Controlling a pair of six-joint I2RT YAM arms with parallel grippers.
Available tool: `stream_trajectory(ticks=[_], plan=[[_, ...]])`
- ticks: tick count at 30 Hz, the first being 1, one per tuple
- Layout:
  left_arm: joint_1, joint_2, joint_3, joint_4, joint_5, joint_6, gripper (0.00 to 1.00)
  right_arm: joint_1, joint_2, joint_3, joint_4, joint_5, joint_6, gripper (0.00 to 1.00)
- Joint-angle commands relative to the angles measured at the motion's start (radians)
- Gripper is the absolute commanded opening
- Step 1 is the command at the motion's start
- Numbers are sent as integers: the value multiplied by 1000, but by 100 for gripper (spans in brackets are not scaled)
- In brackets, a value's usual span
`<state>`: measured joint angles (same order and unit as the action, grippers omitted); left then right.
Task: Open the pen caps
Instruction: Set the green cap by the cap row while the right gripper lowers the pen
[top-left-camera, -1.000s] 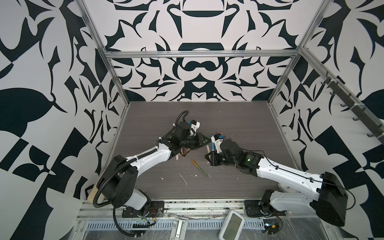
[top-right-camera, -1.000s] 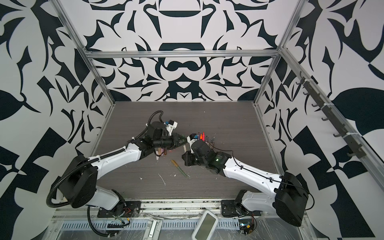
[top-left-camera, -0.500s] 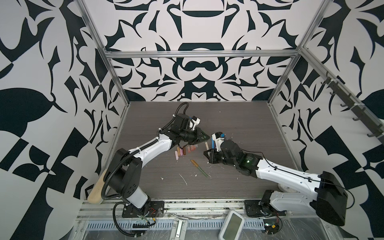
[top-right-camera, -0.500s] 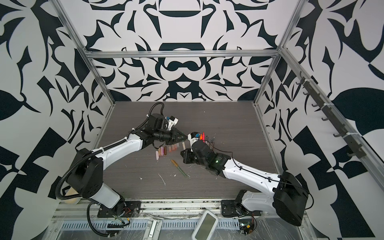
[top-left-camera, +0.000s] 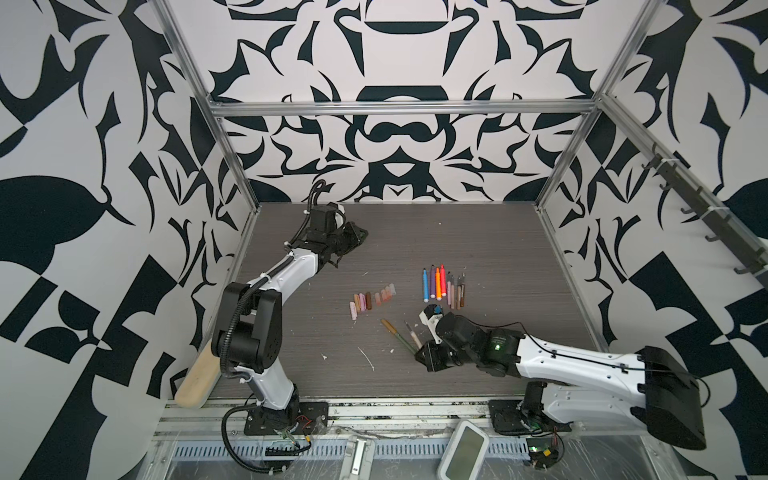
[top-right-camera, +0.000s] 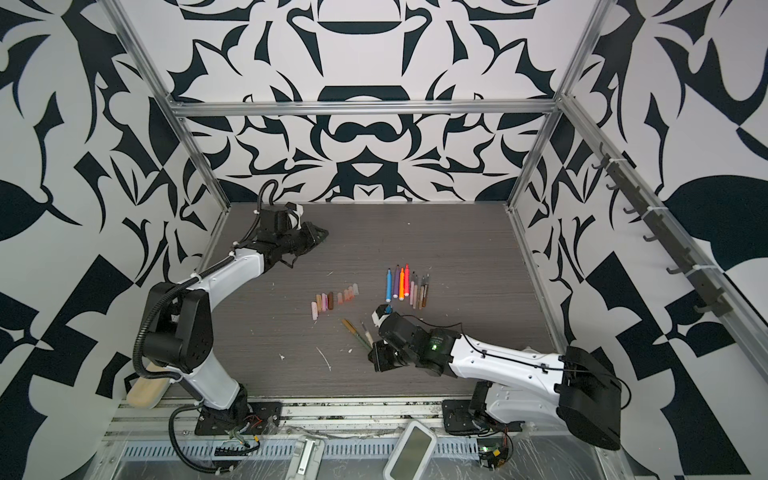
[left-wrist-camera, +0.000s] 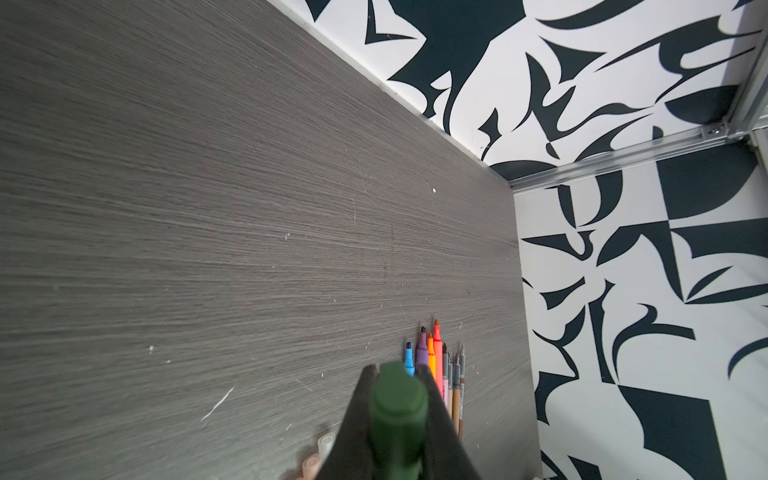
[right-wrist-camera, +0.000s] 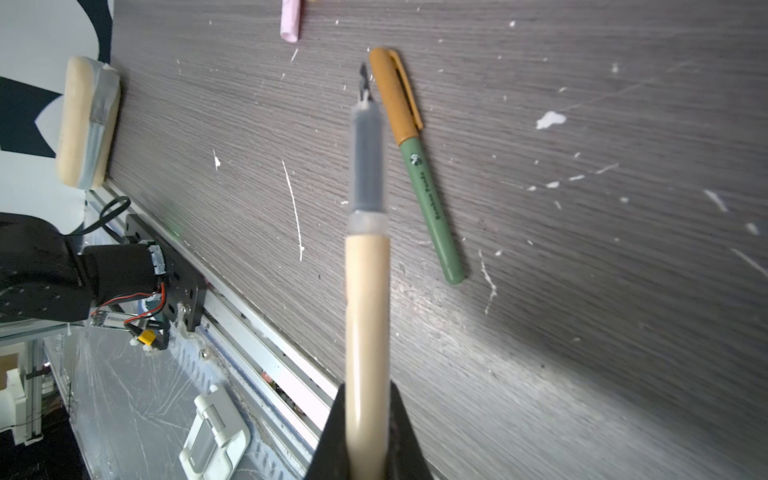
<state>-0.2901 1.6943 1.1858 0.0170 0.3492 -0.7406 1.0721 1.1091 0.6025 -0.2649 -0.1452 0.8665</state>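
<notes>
- The left end effector (left-wrist-camera: 397, 399) is clamped narrow on a green cap (left-wrist-camera: 399, 415), raised over the far left of the bench (top-left-camera: 498, 249). This looks like a carry toward the caps' row.
- The right end effector (right-wrist-camera: 368, 399) is closed tight on a cream pen (right-wrist-camera: 368, 311), gripped low on the barrel so the whole front end juts free. That grip suits holding the body firm while the other arm takes the cap.
- The pen's nib is bare. It has a smooth matte cream barrel, a clear collar, a smoky grey grip section and a fine dark tip.
- The green cap is a stubby matte cylinder with a rounded end.
- The loose caps (top-left-camera: 372, 300) lie side by side mid-bench: short tubes in pink, tan, brown and translucent blush.
- The uncapped pens (top-left-camera: 442, 286) lie in a parallel row just right of them, so the sorting seems deliberate.
- One capped pen (right-wrist-camera: 415, 166) lies flat near the right end effector, with a mustard clip cap on a green barrel. It is probably next.
- The bench is grey woodgrain laminate, flecked with white scraps (right-wrist-camera: 550, 119).
</notes>
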Motion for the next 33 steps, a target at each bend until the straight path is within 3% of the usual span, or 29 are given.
stream_trajectory(ticks=[1, 5, 14, 21, 28, 33], plan=[[-8, -84, -45, -62, -46, 68, 0, -3, -54, 11, -44, 44, 11, 0], [3, -194, -203, -102, -89, 91, 0, -3, -101, -8, -79, 113, 30, 0], [6, -367, -471, -225, -111, 133, 5, -4, -100, -34, -62, 123, 29, 0], [6, -377, -533, -253, -107, 153, 6, -4, -73, -29, -54, 118, 22, 0], [6, -280, -531, -276, -73, 160, 8, -4, -84, -45, -50, 127, 26, 0], [6, -267, -517, -286, -90, 169, 18, -4, -81, -56, -35, 120, 31, 0]])
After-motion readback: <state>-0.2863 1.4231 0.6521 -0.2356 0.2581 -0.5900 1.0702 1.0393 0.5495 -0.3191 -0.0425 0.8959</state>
